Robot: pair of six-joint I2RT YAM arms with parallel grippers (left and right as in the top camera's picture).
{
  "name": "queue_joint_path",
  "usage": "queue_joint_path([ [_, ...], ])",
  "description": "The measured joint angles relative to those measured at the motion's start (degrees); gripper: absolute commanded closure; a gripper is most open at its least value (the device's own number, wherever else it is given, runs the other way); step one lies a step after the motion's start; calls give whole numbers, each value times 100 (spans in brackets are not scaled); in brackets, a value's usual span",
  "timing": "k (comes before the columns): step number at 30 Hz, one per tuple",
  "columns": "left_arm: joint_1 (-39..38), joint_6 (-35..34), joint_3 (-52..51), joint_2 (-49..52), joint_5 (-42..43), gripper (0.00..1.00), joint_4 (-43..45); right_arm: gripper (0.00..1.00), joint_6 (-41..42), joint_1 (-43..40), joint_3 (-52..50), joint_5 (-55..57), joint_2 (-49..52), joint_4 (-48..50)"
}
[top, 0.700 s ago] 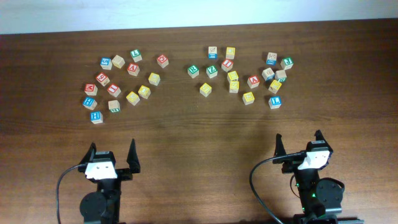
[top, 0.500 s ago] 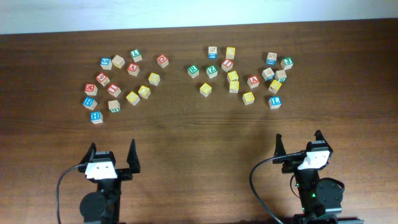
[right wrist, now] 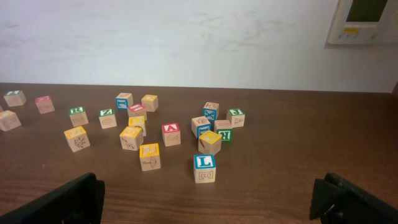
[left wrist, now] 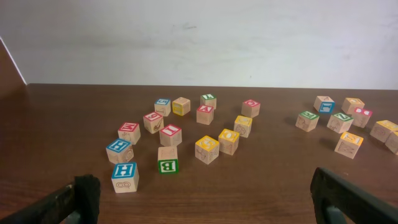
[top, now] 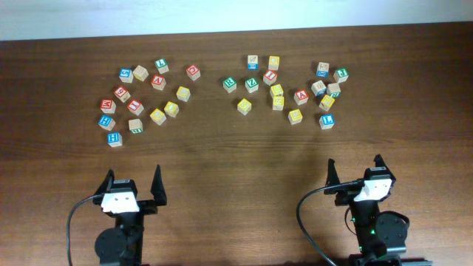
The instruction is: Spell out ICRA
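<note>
Many small wooden letter cubes lie in two loose groups across the far half of the table. A red I cube [top: 270, 76] and a red A cube [top: 301, 96] lie in the right group; that A cube also shows in the right wrist view [right wrist: 171, 133]. Another red A cube [top: 157, 81] lies in the left group and shows in the left wrist view [left wrist: 204, 114]. A red cube with a round letter [top: 194, 72] lies near it. I can pick out a green R cube. My left gripper [top: 134, 188] and right gripper [top: 355, 174] are open, empty, near the front edge, far from the cubes.
A blue H cube [left wrist: 124, 176] and a green B cube [left wrist: 166, 164] are the nearest to the left gripper. A blue L cube [right wrist: 204, 167] is nearest to the right gripper. A white wall stands behind the table's far edge.
</note>
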Motion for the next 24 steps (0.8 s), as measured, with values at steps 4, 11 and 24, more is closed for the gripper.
queue_joint_path([
  [4, 0, 0, 0, 0, 0, 1, 0, 2, 2, 0, 0, 0, 2, 0],
  [11, 0, 0, 0, 0, 0, 1, 0, 2, 0, 0, 0, 0, 2, 0],
  [24, 0, 0, 0, 4, 804, 1, 105, 2, 2, 0, 0, 0, 2, 0],
])
